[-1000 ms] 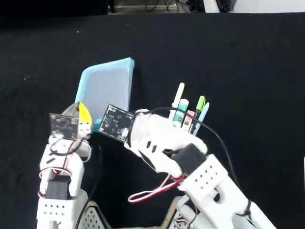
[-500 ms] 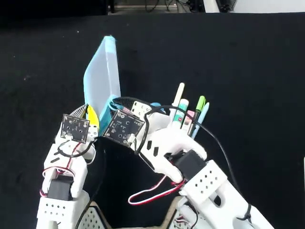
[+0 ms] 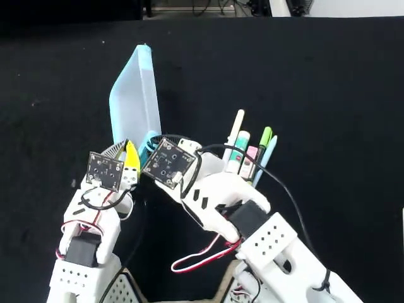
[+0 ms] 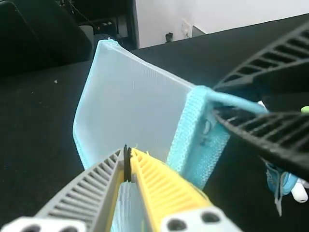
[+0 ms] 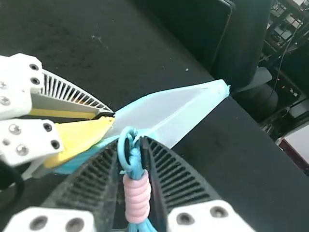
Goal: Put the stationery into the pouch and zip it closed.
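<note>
Where the left gripper [image 4: 126, 165] meets the pouch [image 4: 130, 106], you have its grey and yellow fingers [image 4: 159, 188] pinched tight on the pouch's lower edge, with only a thin dark seam of material between the tips. Your right gripper [image 5: 135, 145] sits just beside it. Its black ribbed fingers [image 5: 178, 179] are clamped narrow on the zipper pull [image 5: 128, 150], a light blue cord loop. A pink coiled bead [image 5: 136, 192] on the same cord lies in the slot between those fingers, further back. Both claws hold at the same near corner of the pouch, almost touching each other. The pouch is light blue and translucent, standing on edge above the two grips, far corner high. Its woven zipper band [image 4: 193, 128] runs down the side nearest the right gripper. In the high view, the pens [image 3: 240, 146] lie bunched on the black table [image 3: 328, 88] beside the right arm, outside the pouch: cream, teal, pink, green, pale blue, roughly parallel.
</note>
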